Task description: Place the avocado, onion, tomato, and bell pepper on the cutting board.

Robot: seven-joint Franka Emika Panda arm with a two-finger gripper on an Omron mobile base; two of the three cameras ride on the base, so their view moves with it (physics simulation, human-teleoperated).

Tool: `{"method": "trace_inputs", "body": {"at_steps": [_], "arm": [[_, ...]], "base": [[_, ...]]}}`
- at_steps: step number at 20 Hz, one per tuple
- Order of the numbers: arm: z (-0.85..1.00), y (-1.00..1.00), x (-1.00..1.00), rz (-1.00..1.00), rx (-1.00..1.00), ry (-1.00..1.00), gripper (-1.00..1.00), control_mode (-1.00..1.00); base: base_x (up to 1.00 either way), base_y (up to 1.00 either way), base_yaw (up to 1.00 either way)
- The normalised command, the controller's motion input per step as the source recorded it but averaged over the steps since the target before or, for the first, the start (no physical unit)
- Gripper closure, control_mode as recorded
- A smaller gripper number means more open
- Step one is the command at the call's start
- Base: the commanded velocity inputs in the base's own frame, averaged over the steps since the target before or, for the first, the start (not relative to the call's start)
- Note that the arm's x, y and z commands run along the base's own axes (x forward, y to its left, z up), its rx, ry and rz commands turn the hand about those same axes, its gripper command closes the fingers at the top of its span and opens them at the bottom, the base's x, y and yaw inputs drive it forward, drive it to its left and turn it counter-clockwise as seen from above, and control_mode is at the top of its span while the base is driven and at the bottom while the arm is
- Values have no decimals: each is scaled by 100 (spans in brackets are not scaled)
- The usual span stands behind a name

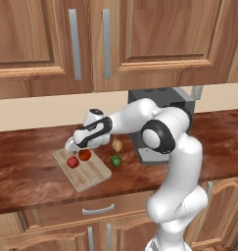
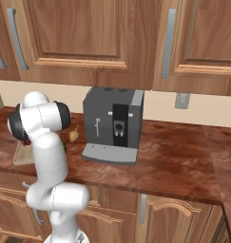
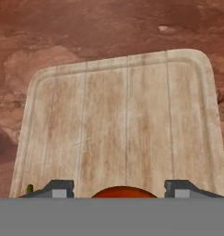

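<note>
Light-wood grain marks the flat rectangular cutting board [image 1: 86, 172], which lies on the reddish-brown stone bench [image 1: 27, 171] at the left of the scene. On its far left part sit two red items close together: a darker red one [image 1: 72, 162], nearer, and an orange-red round one [image 1: 84, 155] just beyond it. Which is the tomato and which the bell pepper cannot be told from these pictures. The white arm's hand [image 1: 72, 145] hangs just over the board's far edge, directly above the orange-red item. In the hand view its two dark fingertips [image 3: 58, 188] stand apart on either side of the top of that item, with gaps showing on both sides, so the fingers look parted and holding nothing.

To the right of the board, on the bare bench, lies the small bright-green avocado [image 1: 116, 161], near the board's right edge. Just beyond it stands the pale tan onion [image 1: 117, 145] with its thin stalk. Further right is the dark grey coffee machine [image 2: 114, 124], against the wall.

The step in hand appears to be the release of a red item onto the board. Two items seem placed and two remain. The next move would call for lifting the hand clear, swinging right to the avocado or onion, and lowering over it with the fingers spread.
</note>
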Motion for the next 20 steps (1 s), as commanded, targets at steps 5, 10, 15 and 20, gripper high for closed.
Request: {"method": "trace_inputs", "body": {"at_steps": [5,10,15,20], "arm": [[0,-6,-16,0,0,-4,-100,-100],[16,-1,-16,0,0,-9,-100,-100],[38,-3,-7,0,0,-11,-100,-100],[50,-6,-5,0,0,-12,-100,-100]], "base": [[0,0,0],[0,0,0],[0,0,0],[0,0,0]]}}
